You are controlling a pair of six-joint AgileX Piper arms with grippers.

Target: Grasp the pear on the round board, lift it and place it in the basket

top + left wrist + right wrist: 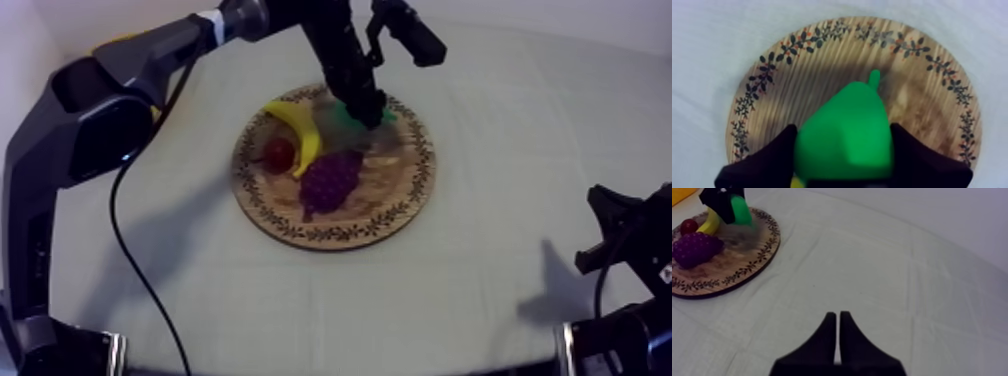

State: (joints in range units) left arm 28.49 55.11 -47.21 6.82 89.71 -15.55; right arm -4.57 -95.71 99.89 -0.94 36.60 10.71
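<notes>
grey-white cloth (500,140) covers the table, and the wooden board (392,195) lies near its middle. left gripper (365,113) is closed around the green pear (844,130), over the board's far side. banana (298,128), small red fruit (278,152) and grapes (328,182) lie close together on the board. right gripper (837,333) rests well apart from it, fingers (824,344) pressed together on nothing.

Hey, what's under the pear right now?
The board lies under the pear, which the left tool grips. The pear covers the wood directly beneath, so contact cannot be seen.
</notes>
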